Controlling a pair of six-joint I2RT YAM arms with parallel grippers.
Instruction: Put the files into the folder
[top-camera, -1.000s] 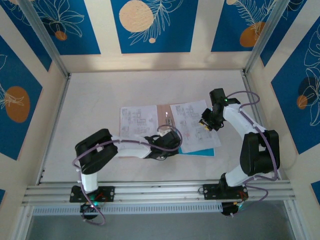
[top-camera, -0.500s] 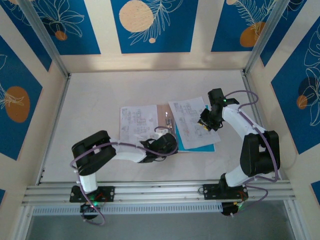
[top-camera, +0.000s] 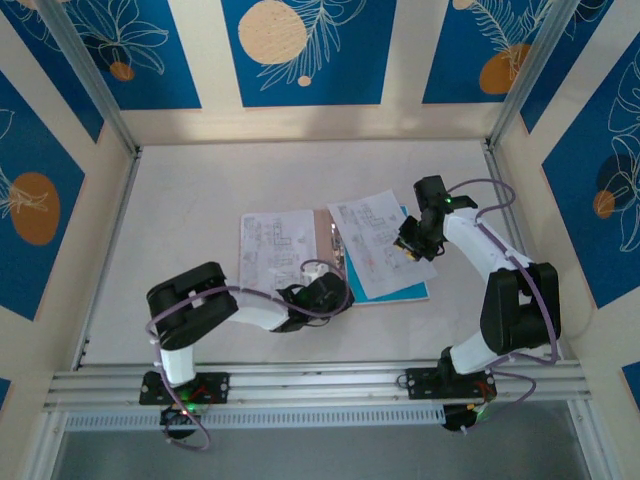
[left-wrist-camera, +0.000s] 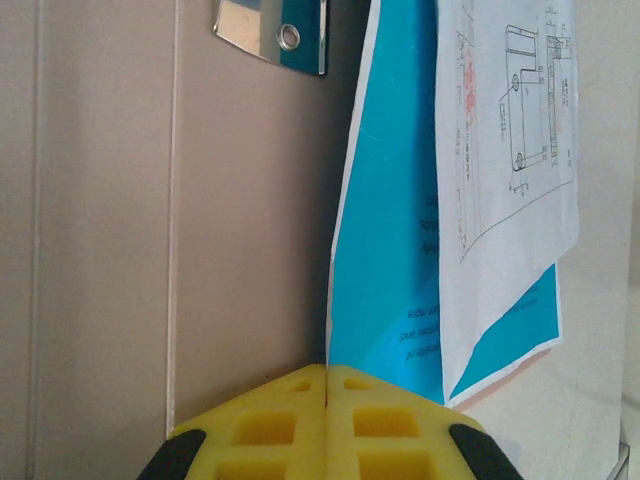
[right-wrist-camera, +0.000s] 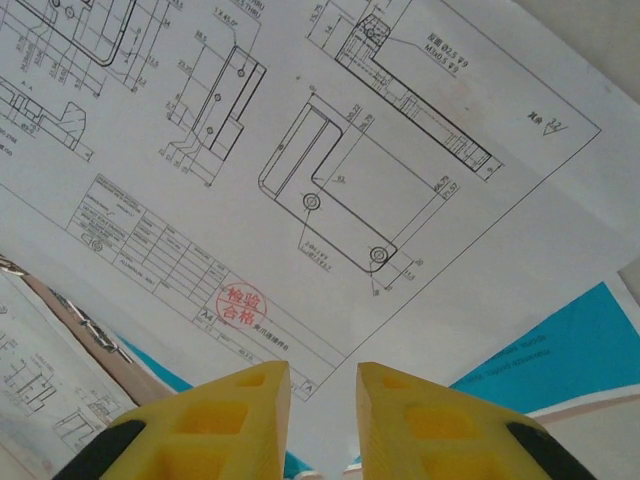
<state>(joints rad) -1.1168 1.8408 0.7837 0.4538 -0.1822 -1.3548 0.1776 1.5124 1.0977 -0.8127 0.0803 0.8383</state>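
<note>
Aligning the files (top-camera: 385, 255) over the folder (left-wrist-camera: 250, 200) seems underway; left gripper (left-wrist-camera: 327, 372) closed, resting there; right gripper (right-wrist-camera: 322, 375), slightly parted and empty, should nudge the printed sheet (right-wrist-camera: 330, 190) leftward.

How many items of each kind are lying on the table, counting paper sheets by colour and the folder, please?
White printed sheets: 2
Blue sheet: 1
Folder: 1
Total: 4

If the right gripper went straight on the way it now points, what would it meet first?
Probably the white drawing sheet, lying straight ahead of the right gripper and overlapping the blue sheet; the gap to it is unclear.
</note>
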